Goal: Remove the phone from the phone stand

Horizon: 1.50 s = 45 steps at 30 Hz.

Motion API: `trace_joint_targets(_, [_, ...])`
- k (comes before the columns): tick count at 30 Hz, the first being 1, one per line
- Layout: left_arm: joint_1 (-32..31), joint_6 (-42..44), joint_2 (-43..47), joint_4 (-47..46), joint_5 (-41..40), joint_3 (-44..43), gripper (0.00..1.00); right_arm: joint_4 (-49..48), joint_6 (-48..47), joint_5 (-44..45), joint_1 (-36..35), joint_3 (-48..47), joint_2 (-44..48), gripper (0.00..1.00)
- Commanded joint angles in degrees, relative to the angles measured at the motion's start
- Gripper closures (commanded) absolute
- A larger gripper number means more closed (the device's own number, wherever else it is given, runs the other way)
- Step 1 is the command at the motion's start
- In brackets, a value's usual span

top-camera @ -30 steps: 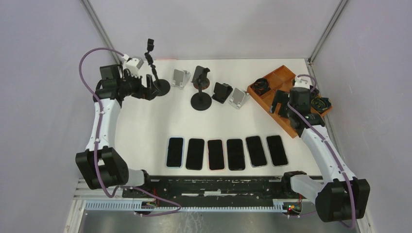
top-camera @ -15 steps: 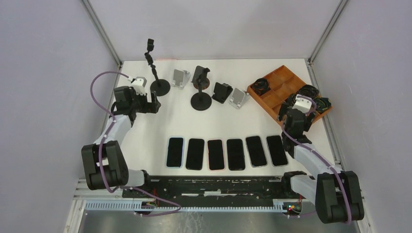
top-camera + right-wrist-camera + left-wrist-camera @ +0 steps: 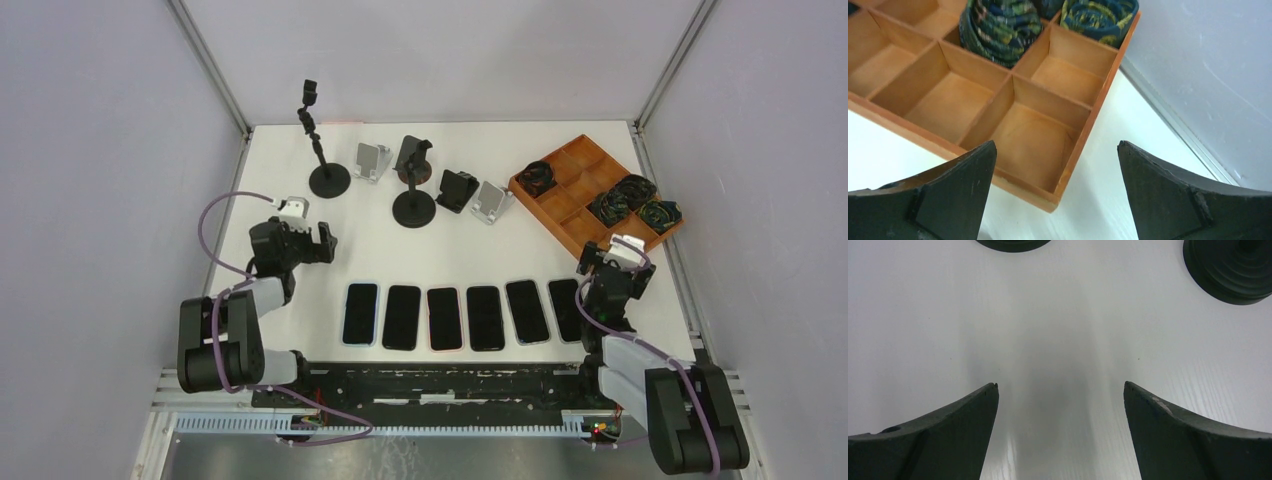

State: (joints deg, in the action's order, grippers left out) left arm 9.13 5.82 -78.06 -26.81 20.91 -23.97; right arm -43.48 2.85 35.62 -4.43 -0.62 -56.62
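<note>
Left gripper [image 3: 1060, 385]: the jaws are held wide apart; nothing is clamped between them; it is positioned low over the bare table [image 3: 1058, 320], near the left end of the phone row; two round black bases are seen at the top edge of its wrist view.
Right gripper [image 3: 1057, 142]: the jaws are spread wide; nothing is held; it is pointed at the near corner of the wooden tray [image 3: 1083, 135], just short of it.
Phones [image 3: 444, 318]: six are laid flat, screens up, side by side in one row near the front edge, between the two arms; the rightmost one is partly covered by the right arm.
Far row: a tall pole stand [image 3: 329, 180], a silver stand [image 3: 372, 160], a black round-based stand [image 3: 413, 207], a small black stand [image 3: 457, 190] and a second silver stand [image 3: 491, 201] are set along the back of the table; all are kept well apart from the phone row.
Tray contents: dark coiled rolls [image 3: 998, 25] are stowed in four compartments; the compartments nearest the right gripper are seen bare.
</note>
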Motion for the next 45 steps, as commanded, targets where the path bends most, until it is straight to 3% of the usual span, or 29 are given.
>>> trace_joint_targets(1, [-0.37,-3.14,1.13,-15.73,-1.12,3.69,0.00,-13.90,-1.31,1.61,0.17,5.08,-1.35,0.02])
trace_joint_targets(8, [-0.46,-5.45,0.44,-27.62,-3.62,8.79,0.00,-23.09,-2.41,0.09,0.20,4.56,-9.88,0.02])
trace_joint_targets(13, [-1.36,-9.23,-3.98,-42.92,-3.99,13.51,0.00,-36.05,-4.16,-1.84,0.13,9.64,-13.67,0.02])
trace_joint_targets(18, [-4.45,-6.65,-11.45,-59.68,-4.57,18.56,0.00,-38.93,-9.28,-9.55,-1.27,10.24,-14.96,0.02])
trace_joint_targets(20, [-5.54,-6.19,-9.68,-52.91,-7.85,16.63,0.00,-44.30,-14.82,-13.41,-4.69,10.17,-20.23,0.02])
trace_joint_targets(21, [-5.70,-6.22,-9.62,-48.94,-9.49,14.75,0.00,-53.54,-17.94,-12.51,-6.38,11.14,-24.49,0.02])
trace_joint_targets(22, [-5.66,-6.74,-10.26,-45.33,-10.69,12.22,0.00,-54.79,-17.24,-8.70,-7.09,11.98,-24.76,0.02])
trace_joint_targets(24, [-6.44,-6.77,-10.64,-41.78,-12.53,10.14,0.00,-40.96,-15.03,-7.80,-6.87,8.36,-21.25,0.02])
trace_joint_targets(25, [-6.72,-6.51,-10.34,-41.62,-13.20,10.27,0.00,-38.87,-13.35,-8.57,-4.97,6.31,-21.98,0.02])
trace_joint_targets(27, [-6.84,-6.50,-10.23,-41.85,-13.34,10.44,0.00,-37.78,-11.40,-11.66,-2.22,6.26,-21.54,0.02])
trace_joint_targets(45, [-6.79,-6.44,-10.09,-41.84,-13.30,10.52,0.00,-38.50,-11.55,-11.49,-2.22,6.64,-21.43,0.02])
